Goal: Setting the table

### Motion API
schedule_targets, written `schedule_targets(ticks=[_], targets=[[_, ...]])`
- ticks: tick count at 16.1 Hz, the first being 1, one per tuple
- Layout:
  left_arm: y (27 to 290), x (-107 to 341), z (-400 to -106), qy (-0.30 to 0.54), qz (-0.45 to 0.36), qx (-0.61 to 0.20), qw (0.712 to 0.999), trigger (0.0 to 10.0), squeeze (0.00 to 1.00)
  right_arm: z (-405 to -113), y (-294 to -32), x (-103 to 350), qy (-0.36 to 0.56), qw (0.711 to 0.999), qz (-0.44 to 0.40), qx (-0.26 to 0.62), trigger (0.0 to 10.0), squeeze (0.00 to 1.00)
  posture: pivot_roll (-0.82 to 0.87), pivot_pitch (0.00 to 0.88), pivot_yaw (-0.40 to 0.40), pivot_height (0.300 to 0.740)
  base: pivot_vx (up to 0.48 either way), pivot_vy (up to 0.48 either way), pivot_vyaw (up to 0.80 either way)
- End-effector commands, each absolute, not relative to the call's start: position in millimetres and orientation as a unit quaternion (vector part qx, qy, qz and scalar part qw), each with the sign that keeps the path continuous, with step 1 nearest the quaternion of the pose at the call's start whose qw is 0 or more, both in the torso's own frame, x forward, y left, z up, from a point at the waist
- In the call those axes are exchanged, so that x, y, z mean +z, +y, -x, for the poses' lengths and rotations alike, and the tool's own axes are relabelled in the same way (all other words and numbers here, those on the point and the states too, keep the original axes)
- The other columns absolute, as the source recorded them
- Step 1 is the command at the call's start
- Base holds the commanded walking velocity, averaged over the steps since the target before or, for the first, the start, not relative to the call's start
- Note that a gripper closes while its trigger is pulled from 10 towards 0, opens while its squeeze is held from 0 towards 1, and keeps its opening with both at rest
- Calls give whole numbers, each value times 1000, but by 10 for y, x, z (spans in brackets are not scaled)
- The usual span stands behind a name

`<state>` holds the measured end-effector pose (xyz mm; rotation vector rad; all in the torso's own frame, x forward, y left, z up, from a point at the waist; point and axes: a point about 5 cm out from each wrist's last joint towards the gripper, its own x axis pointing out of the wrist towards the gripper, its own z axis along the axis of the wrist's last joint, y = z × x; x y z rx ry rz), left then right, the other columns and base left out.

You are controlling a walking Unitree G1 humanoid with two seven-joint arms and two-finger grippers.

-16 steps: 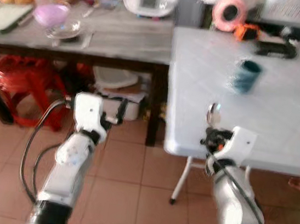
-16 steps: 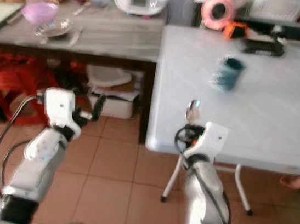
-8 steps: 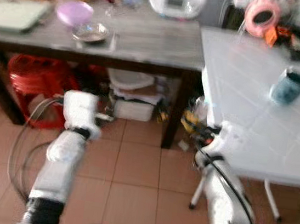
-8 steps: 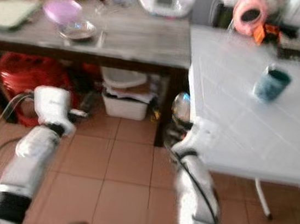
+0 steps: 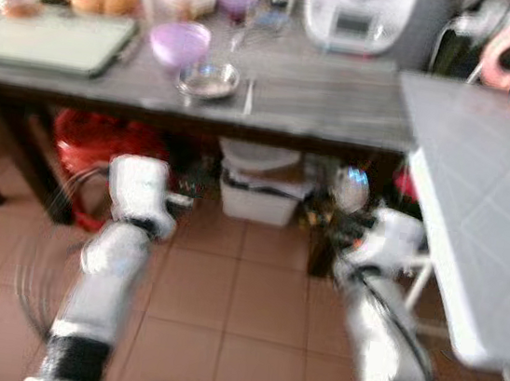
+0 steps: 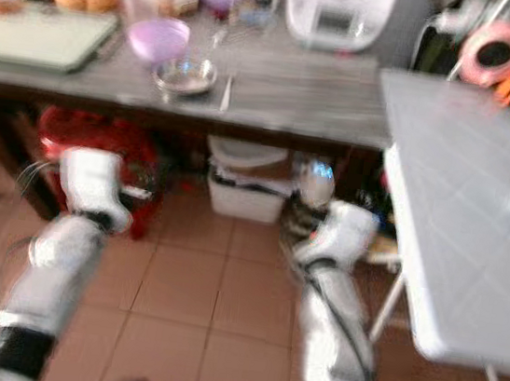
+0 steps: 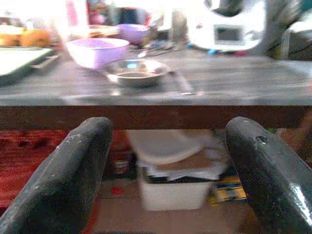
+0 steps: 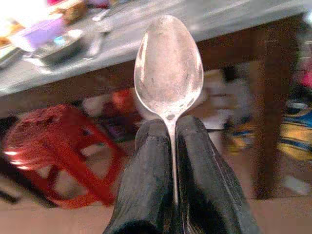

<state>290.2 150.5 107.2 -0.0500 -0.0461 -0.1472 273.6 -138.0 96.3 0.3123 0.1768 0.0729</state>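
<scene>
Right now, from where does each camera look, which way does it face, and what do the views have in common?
Left eye view: on the head, facing forward and down at the wooden table and the white table; both silver arms show.
Right eye view: the other head camera, same scene, slightly shifted.
Left wrist view: looks along the open left pincer at the table edge, the metal dish and the purple bowl.
Right wrist view: looks along the right pincer, shut on a spoon.
Shared: all four show the dish and bowl on the wooden table.
</scene>
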Motion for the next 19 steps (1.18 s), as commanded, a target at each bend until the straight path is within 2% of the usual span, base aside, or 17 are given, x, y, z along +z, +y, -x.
schedule_targets(ticks=[1,5,14,17,19], targets=[[1377,1111,-2918,-29,28,-92,995,10000,0,-2738,-1502,993,79,986,-148,18,10000,0,-34,0,19,740,330,349,0],[1376,1115,-2916,-32,22,-91,995,10000,0,-2741,-1503,1000,79,986,-146,20,10000,0,-34,0,17,740,330,349,0],[1355,1083,-2912,-24,15,-93,995,10000,0,-2753,-1487,1014,73,987,-138,26,10000,0,-34,0,20,740,461,0,0],[1364,1075,-2907,-22,7,-95,995,10000,0,-2758,-1483,1010,74,987,-140,24,10000,0,-32,0,20,740,0,0,0],[1367,1099,-2904,-31,8,-98,995,10000,0,-2761,-1479,1012,73,987,-140,25,10000,0,-31,0,21,740,450,0,0]])
